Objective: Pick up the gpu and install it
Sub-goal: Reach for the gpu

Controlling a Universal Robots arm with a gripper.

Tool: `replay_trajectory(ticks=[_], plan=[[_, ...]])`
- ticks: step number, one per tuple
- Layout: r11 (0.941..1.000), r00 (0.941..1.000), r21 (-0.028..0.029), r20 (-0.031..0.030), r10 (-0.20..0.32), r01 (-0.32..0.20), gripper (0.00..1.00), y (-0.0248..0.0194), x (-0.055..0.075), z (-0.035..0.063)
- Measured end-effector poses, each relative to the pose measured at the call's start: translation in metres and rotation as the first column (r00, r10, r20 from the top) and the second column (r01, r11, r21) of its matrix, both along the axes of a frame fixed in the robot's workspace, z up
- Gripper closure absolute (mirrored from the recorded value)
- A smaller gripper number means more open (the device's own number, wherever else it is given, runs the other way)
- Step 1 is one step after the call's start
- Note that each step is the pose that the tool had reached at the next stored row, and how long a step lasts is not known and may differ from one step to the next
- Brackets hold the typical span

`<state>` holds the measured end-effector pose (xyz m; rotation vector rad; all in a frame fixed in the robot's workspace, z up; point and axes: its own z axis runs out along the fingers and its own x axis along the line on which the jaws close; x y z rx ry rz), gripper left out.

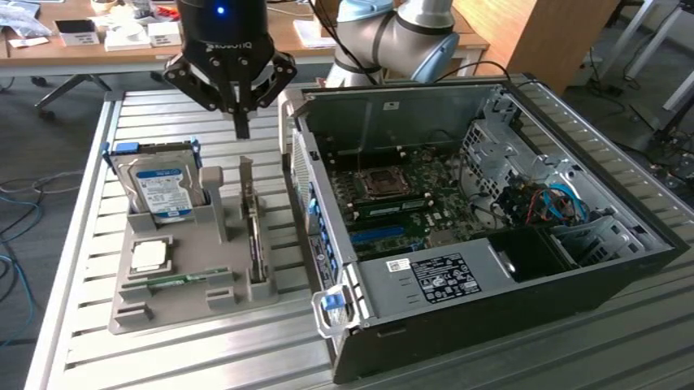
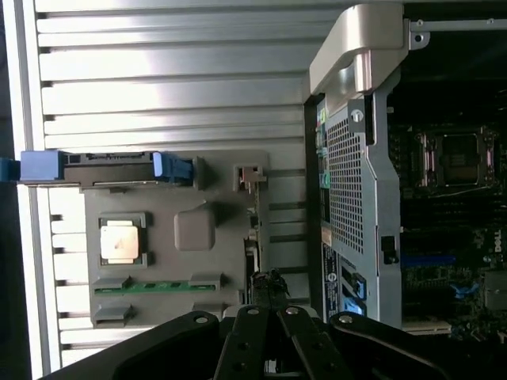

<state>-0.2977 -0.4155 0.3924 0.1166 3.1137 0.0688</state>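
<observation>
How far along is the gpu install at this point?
Done: nothing yet. The gpu stands on edge in the grey holder beside the open computer case. In hand: nothing. The gripper hangs shut, apparently just above the card's far end, without gripping it. Left: both the pickup and the install, since no card sits on the motherboard.
</observation>
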Motion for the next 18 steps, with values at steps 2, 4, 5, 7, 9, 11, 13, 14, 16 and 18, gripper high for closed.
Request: replay_trajectory(ticks=[2,4,5,7,9,11,13,14,16,18], plan=[[1.0000,1.0000,-0.0001,0.0000,0.000,0.000,0.89,-0.0040,0.000,-0.0001],[1.0000,1.0000,-0.0001,0.0000,0.000,0.000,0.89,-0.0082,-0.001,-0.0002],[1.0000,1.0000,-0.0001,0.0000,0.000,0.000,0.89,-0.0102,-0.001,-0.0002],[1.0000,1.0000,-0.0001,0.0000,0.000,0.000,0.89,-0.0142,-0.002,-0.0004],[1.0000,1.0000,-0.0001,0.0001,0.000,0.000,0.89,-0.0182,-0.002,-0.0006],[1.0000,1.0000,-0.0001,0.0001,0.000,0.000,0.89,-0.0222,-0.003,-0.0008],[1.0000,1.0000,-0.0002,0.0000,0.000,0.000,0.89,-0.0262,-0.004,-0.0009],[1.0000,1.0000,-0.0002,0.0000,0.000,0.000,0.89,-0.0281,-0.004,-0.0010],[1.0000,1.0000,-0.0002,0.0001,0.000,0.000,0.89,-0.0316,-0.005,-0.0014],[1.0000,1.0000,-0.0001,0.0000,0.000,0.000,0.89,-0.0348,-0.006,-0.0017]])
